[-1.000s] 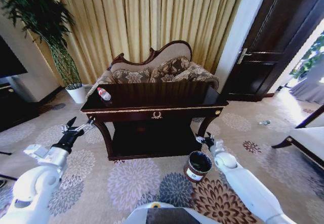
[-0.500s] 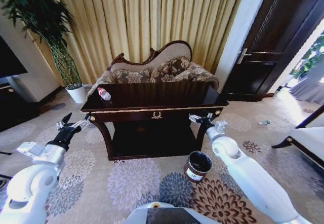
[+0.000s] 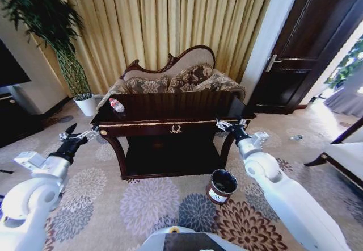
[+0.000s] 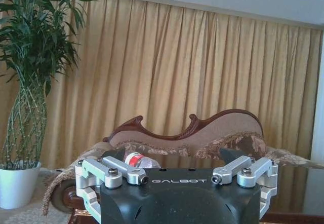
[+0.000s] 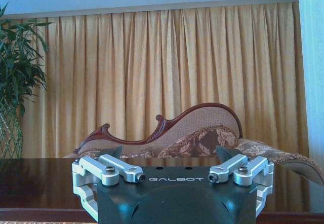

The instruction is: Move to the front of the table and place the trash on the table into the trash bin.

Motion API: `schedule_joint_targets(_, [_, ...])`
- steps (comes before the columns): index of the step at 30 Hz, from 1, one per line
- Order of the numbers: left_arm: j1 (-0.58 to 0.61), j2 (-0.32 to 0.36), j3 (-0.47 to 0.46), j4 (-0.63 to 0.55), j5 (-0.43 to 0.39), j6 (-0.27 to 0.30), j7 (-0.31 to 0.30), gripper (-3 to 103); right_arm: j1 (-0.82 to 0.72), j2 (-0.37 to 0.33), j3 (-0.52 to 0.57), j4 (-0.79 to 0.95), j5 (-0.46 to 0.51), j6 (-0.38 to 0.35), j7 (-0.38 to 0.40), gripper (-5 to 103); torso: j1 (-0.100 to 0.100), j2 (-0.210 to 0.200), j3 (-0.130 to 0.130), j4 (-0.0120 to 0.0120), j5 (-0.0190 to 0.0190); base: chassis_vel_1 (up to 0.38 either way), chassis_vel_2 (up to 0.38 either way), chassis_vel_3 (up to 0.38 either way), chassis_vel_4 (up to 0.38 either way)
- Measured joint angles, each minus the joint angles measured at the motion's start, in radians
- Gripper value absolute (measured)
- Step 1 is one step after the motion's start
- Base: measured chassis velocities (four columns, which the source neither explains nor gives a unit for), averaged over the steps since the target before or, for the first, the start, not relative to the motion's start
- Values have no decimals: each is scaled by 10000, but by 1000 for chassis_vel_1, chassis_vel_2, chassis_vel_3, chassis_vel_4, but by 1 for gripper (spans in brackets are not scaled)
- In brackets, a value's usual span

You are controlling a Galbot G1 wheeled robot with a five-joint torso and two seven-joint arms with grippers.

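The dark-brown table [image 3: 181, 108] with gold trim stands straight ahead in the head view. A clear bottle [image 3: 116, 105] with a red label lies on its left end; this trash also shows as the bottle [image 4: 139, 160] just beyond my left gripper's fingers. The round trash bin [image 3: 221, 186] with a black liner sits on the carpet by the table's right leg. My left gripper [image 3: 81, 132] hovers open, left of the table's left corner. My right gripper [image 3: 229, 125] hangs open higher than the right front edge, above the bin. Over the open right gripper [image 5: 169, 153] the polished tabletop [image 5: 40, 179] stretches away.
A carved-back floral sofa [image 3: 181, 78] stands right behind the table, against gold curtains. A potted plant in a white pot [image 3: 86, 104] is at the back left, a dark cabinet [image 3: 14, 117] at far left, a dark door [image 3: 306, 52] at right. Patterned carpet lies open in front.
My right gripper has risen from beside the bin to above the height of the table's front edge. My left gripper has drifted up and to the left. The bottle and bin have not moved.
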State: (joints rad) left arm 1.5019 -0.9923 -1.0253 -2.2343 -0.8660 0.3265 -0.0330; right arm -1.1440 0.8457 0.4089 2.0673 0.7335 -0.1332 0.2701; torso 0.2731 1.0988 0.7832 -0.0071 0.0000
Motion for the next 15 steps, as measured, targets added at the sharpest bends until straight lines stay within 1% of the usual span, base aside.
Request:
schedule_joint_targets(2, [-19, 25, -3, 33, -17, 9, -11, 100, -10, -2, 0, 2, 1, 0, -6, 100, 0, 0, 0, 0, 1, 0, 0, 0, 0])
schedule_joint_targets(4, [-99, 172, -108, 200, -165, 229, -117, 100, -100, -12, 0, 38, -6, 2, -76, 100, 0, 0, 0, 0, -1, 0, 0, 0, 0])
schedule_joint_targets(5, [-99, 172, -108, 200, -165, 229, -117, 100, -100, -12, 0, 38, -6, 2, -76, 100, 0, 0, 0, 0, -1, 0, 0, 0, 0])
schedule_joint_targets(6, [-88, 216, -232, 227, -253, 451, -189, 100, -151, -13, -24, 53, -42, 5, -130, 100, 0, 0, 0, 0, -1, -25, 30, 26, -55])
schedule_joint_targets(12, [12, 221, -403, 177, -300, 589, -215, 100, -221, -7, -69, 54, -144, 22, -229, 100, 0, 0, 0, 3, -1, -28, 46, 38, -57])
schedule_joint_targets(15, [63, 213, -500, 86, -342, 755, -296, 100, -234, -55, -68, 45, -161, 26, -282, 100, 0, 0, 0, 3, -1, -67, 60, 45, -58])
